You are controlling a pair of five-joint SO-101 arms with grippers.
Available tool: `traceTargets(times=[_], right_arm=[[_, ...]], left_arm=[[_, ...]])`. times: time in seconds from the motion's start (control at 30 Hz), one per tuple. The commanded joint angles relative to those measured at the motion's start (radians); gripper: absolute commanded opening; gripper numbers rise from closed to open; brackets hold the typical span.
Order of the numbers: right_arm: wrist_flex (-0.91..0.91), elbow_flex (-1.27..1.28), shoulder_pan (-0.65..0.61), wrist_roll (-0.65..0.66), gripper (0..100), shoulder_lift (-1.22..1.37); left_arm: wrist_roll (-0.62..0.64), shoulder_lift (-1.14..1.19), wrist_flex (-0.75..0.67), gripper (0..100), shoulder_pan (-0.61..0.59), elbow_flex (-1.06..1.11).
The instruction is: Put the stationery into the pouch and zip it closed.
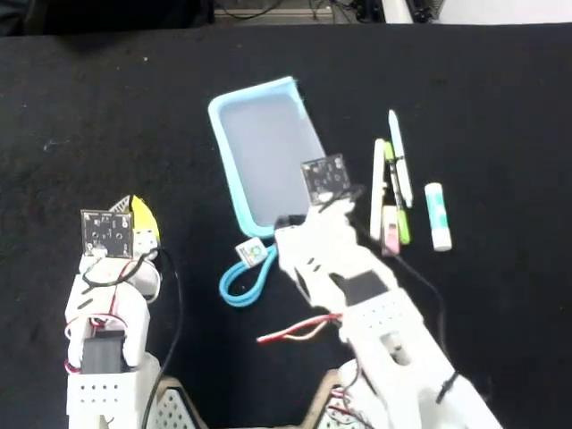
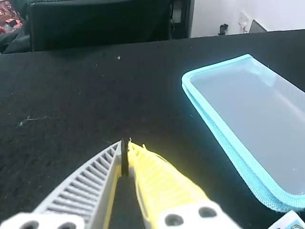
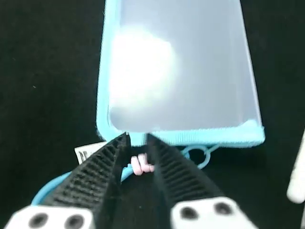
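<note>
The translucent pouch (image 1: 264,147) with a light blue edge lies flat in the middle of the table. My right gripper (image 3: 137,139) sits at its near short end, black fingers (image 3: 107,164) slightly open at a small pink zipper pull (image 3: 142,165); in the high view this gripper (image 1: 286,223) is at the pouch's near corner. Right of the pouch the stationery lies in a row: two white pens (image 1: 399,156), a green highlighter (image 1: 397,192), a pink piece (image 1: 391,231) and a glue stick (image 1: 437,214). My left gripper (image 2: 125,145) is shut and empty, left of the pouch (image 2: 248,119).
A blue strap loop (image 1: 239,284) and a small tag (image 1: 252,253) trail from the pouch's near end, beside the right arm. Black cloth (image 1: 107,107) covers the whole table. The left arm (image 1: 112,295) stands at the near left.
</note>
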Motion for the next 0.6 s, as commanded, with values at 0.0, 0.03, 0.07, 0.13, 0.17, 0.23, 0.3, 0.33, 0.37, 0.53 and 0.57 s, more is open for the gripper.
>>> traceTargets(times=[0.0,0.03,0.07,0.13,0.17,0.23,0.3,0.33,0.37,0.53,0.57], right_arm=[[-0.026,-0.042,-0.012,-0.026,17.8,0.065],[-0.026,-0.045,-0.012,-0.026,17.2,0.081],[-0.028,-0.047,-0.012,-0.026,16.3,0.094],[-0.032,-0.048,-0.014,-0.037,14.1,0.119],[-0.032,-0.051,-0.015,-0.063,13.4,0.13],[-0.032,-0.065,-0.038,-0.129,13.0,0.153],[-0.032,-0.082,-0.06,-0.157,13.1,0.183],[-0.032,-0.093,-0.063,-0.161,13.1,0.202],[-0.032,-0.105,-0.064,-0.161,13.1,0.225],[-0.002,-0.191,-0.06,-0.164,13.1,0.367],[0.02,-0.216,-0.06,-0.167,13.1,0.39]], left_arm=[[-0.006,-0.009,0.003,3,0.005,0.025],[-0.006,-0.009,0.003,3,0.004,0.025],[-0.006,-0.009,0.003,3,0.004,0.025],[-0.006,-0.009,0.003,3,0.004,0.025],[-0.006,-0.009,0.003,3,0.004,0.025],[-0.006,-0.009,0.003,3,0.004,0.025],[-0.006,-0.009,0.003,3,0.005,0.025],[-0.006,-0.009,0.003,3,0.005,0.025],[-0.006,-0.009,0.003,3,0.005,0.025],[-0.006,-0.009,0.003,3,0.005,0.025],[-0.006,-0.009,0.003,3,0.005,0.025]])
